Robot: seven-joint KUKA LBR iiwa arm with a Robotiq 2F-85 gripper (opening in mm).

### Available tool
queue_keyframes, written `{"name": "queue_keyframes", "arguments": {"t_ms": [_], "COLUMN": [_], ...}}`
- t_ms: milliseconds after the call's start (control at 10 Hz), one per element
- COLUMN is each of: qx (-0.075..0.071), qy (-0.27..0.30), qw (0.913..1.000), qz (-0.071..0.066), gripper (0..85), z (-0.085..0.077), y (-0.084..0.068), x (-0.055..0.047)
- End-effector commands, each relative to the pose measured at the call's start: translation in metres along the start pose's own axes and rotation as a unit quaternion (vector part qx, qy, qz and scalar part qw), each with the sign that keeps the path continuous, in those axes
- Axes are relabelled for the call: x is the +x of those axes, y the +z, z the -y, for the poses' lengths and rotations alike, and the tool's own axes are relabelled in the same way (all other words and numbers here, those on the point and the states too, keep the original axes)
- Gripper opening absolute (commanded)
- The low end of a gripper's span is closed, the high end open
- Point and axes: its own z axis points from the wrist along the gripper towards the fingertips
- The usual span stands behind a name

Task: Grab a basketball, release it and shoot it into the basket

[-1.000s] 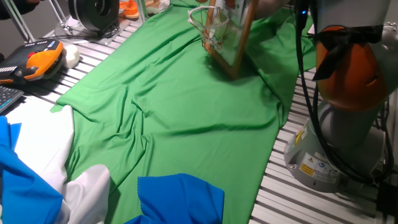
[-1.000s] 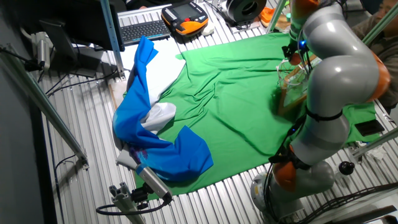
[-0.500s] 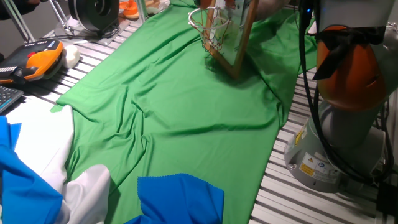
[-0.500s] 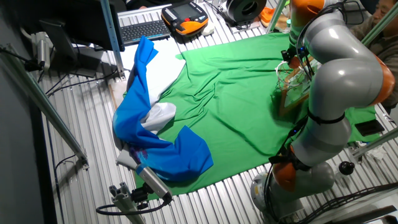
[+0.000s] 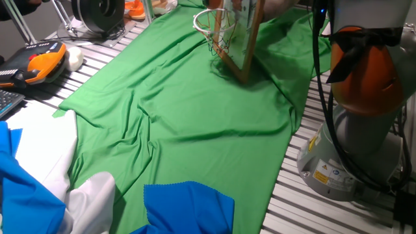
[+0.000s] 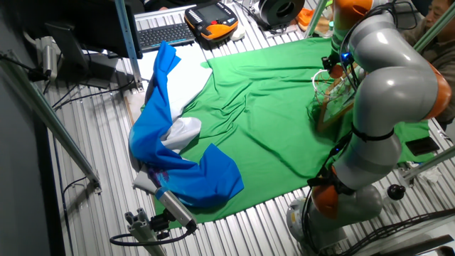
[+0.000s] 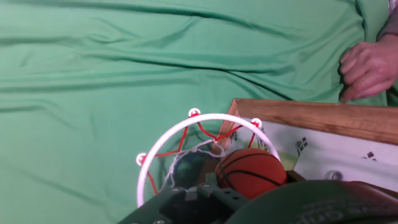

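In the hand view the basketball [image 7: 250, 172], orange with thin dark lines, is held in my gripper above the white ring of the basket [image 7: 186, 134], near the wooden-framed backboard [image 7: 311, 115]. My gripper [image 7: 211, 194] is right above the ring, and only its dark body shows at the bottom edge. Its fingers are closed on the ball. In one fixed view the basket [image 5: 214, 23] stands at the far end of the green cloth [image 5: 182, 110]. In the other fixed view the basket [image 6: 328, 92] is partly hidden behind my arm [image 6: 387, 78].
A person's hand [image 7: 368, 67] rests at the backboard's top edge. An orange-and-black device [image 5: 40, 62] and a white ball [image 5: 75, 58] lie to the left off the cloth. Blue and white cloths [image 5: 188, 205] lie at the near end. My base [image 5: 361, 117] stands at the right.
The basket has shifted a little to the left and its backboard now stands more upright. The arm has barely moved.
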Motion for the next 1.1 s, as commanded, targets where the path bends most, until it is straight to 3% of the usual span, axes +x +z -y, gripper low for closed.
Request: {"name": "queue_keyframes", "arguments": {"t_ms": [0, 100, 200, 400, 700, 1000], "qx": [-0.001, -0.004, -0.007, -0.006, -0.005, -0.006], "qy": [0.005, 0.009, 0.015, 0.018, 0.028, 0.030], "qw": [1.0000, 0.9999, 0.9999, 0.9998, 0.9996, 0.9995], "qz": [0.003, 0.004, 0.004, 0.002, -0.001, 0.005], "gripper": [68.0, 68.0, 85.0, 85.0, 85.0, 85.0], "z": [0.000, 0.000, 0.000, -0.001, -0.010, -0.010], "y": [-0.001, -0.001, -0.001, -0.002, -0.016, -0.019], "x": [0.000, 0.000, 0.000, 0.000, 0.002, 0.002]}}
